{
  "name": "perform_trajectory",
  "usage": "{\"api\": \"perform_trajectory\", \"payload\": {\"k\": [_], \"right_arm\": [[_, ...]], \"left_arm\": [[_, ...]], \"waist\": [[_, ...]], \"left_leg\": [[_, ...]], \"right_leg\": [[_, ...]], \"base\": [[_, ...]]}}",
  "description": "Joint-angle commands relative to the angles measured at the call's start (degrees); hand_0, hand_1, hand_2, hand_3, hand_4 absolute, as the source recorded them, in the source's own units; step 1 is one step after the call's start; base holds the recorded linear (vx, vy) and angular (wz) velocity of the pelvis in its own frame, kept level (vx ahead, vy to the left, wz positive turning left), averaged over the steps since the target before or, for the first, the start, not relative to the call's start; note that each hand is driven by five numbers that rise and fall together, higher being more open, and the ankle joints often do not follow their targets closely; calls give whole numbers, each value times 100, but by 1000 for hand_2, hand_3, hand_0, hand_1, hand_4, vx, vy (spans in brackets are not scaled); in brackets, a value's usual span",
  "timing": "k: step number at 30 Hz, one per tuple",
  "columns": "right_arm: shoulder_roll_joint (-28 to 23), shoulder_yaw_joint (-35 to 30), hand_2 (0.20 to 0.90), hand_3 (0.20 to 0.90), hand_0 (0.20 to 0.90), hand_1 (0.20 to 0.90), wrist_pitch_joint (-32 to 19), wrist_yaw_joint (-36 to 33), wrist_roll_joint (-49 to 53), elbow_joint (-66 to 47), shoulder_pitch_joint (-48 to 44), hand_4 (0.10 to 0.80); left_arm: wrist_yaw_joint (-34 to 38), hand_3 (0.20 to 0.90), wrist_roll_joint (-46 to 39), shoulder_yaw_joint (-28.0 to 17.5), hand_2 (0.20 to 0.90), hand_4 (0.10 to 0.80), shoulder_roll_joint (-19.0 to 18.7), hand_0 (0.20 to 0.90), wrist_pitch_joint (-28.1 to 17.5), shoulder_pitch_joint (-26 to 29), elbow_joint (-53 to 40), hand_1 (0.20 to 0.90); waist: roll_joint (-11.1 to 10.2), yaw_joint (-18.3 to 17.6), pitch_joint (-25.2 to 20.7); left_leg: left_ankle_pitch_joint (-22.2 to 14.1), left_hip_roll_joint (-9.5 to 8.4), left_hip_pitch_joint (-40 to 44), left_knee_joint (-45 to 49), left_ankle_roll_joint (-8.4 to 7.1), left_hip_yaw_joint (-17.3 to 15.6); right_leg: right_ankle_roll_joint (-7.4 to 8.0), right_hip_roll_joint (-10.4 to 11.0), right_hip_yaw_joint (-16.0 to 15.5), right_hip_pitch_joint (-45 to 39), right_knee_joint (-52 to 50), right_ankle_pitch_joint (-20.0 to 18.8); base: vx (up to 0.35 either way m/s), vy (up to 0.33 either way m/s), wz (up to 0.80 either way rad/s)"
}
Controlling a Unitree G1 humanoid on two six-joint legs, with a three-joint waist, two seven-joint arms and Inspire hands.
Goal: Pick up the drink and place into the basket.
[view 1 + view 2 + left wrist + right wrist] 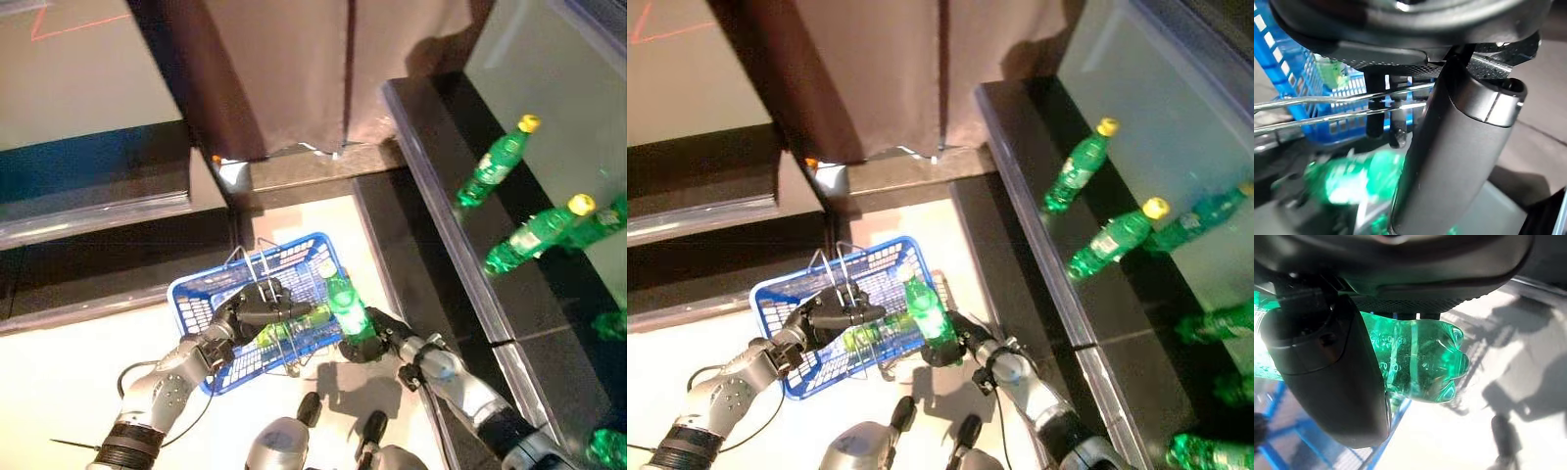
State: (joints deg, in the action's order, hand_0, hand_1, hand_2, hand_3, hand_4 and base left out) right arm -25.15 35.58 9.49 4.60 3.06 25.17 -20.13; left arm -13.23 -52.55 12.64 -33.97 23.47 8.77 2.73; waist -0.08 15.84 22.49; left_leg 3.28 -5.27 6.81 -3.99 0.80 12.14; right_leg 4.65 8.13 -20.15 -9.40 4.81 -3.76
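My left hand (257, 304) is shut on the thin wire handles (1327, 105) of the blue basket (201, 294), held up in front of me. A green bottle (294, 323) lies inside the basket. My right hand (377, 338) is shut on a second green bottle (343, 299), held upright at the basket's right rim. The right wrist view shows this bottle's base (1425, 360) gripped under my thumb (1327, 377), with the basket's blue mesh (1283, 440) below.
A dark shelf (441, 186) with a metal edge runs along the right and holds more green bottles with yellow caps (495, 162) (539, 233). A dark counter (274, 69) stands at the back.
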Motion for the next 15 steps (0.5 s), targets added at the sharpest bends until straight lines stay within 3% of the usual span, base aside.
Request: {"api": "perform_trajectory", "payload": {"k": [1, 6, 9, 15], "right_arm": [[374, 616, 300, 200, 300, 300, -50, -357, -659, 368, -800, 100], [607, 946, 300, 200, 300, 300, 420, -324, -1475, 1191, -1587, 100], [736, 1041, 300, 200, 300, 300, 428, -297, -1910, 1592, -1852, 100], [932, 1402, 300, 200, 300, 300, 816, 427, -3082, 2255, -2201, 100]], "left_arm": [[-1150, 200, -231, 505, 300, 100, 484, 300, -668, 941, -1251, 300], [-1583, 200, -94, 1013, 300, 100, 658, 300, -506, 1154, -1590, 300], [-1740, 200, -90, 1241, 300, 100, 731, 300, -430, 1283, -1662, 300], [-2062, 200, -240, 1688, 300, 100, 907, 300, -385, 1460, -1827, 300]], "waist": [[20, 167, -2009], [8, 416, -2033], [7, 501, -2068], [-36, 636, -2165]], "left_leg": [[-467, -85, -43, 23, -83, -622], [-435, -134, -78, 64, -21, -420], [-424, -160, -83, 63, 1, -321], [-417, -226, -107, 84, 58, -141]], "right_leg": [[246, 10, -109, -34, -210, 337], [259, 89, -244, -50, -365, 358], [277, 126, -304, -53, -422, 364], [347, 243, -382, -12, -577, 367]], "base": [[44, 49, 28], [26, 51, 32], [26, 61, 45], [28, 59, 26]]}}
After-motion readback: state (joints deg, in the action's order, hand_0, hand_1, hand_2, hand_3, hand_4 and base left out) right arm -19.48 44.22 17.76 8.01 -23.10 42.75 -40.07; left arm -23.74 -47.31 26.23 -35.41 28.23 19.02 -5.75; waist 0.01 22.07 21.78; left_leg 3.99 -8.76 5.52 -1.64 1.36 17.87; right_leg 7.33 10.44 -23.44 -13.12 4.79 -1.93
